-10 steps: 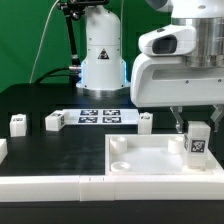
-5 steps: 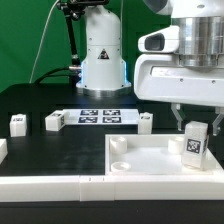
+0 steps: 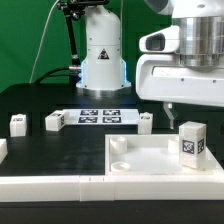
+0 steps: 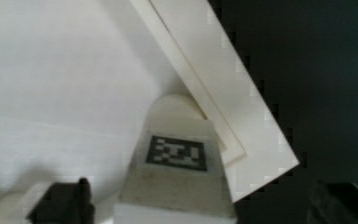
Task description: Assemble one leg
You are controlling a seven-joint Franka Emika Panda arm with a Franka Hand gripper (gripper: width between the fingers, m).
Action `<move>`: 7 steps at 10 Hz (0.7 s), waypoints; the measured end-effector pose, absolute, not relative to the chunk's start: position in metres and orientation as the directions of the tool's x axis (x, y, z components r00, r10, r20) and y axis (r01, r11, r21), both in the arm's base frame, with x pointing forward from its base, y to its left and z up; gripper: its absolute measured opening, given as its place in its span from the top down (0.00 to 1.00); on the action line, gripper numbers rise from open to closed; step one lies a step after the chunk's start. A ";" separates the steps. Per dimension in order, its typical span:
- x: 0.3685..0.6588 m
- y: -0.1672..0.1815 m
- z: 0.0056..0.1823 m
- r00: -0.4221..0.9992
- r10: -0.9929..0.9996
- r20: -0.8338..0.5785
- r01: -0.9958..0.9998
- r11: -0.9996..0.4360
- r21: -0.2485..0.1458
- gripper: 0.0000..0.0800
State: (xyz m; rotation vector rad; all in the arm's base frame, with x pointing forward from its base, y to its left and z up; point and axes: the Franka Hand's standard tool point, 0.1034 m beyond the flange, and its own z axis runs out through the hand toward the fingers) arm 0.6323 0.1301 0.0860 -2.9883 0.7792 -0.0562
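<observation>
A leg point(image 3: 190, 144), a small chunky white block with a black-and-white tag on its side, stands upright in the corner of the wide white tray-like part point(image 3: 150, 163) at the exterior view's right. My gripper point(image 3: 190, 113) hangs just above the leg, open and empty. In the wrist view the leg point(image 4: 179, 150) sits between my spread fingers point(image 4: 62, 202) without touching them, against the tray's raised rim point(image 4: 211, 70). My gripper point(image 4: 202, 206) is centred over it.
Three more small white legs point(image 3: 17, 124) point(image 3: 53, 121) point(image 3: 146, 121) stand in a row behind the tray. The marker board point(image 3: 97, 116) lies between them. A long white rail point(image 3: 50, 186) runs along the front edge. The robot base point(image 3: 100, 55) stands behind.
My gripper has opened and let go of the leg, and its fingers now sit above the leg's top. The leg stays upright in the tray corner.
</observation>
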 end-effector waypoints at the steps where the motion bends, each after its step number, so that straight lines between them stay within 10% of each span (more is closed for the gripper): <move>1: 0.632 0.132 0.085 0.943 -0.331 0.037 -0.330 -0.943 -0.034 0.20; 7: 0.633 0.126 0.078 0.956 0.291 0.042 0.291 -0.957 -0.005 0.19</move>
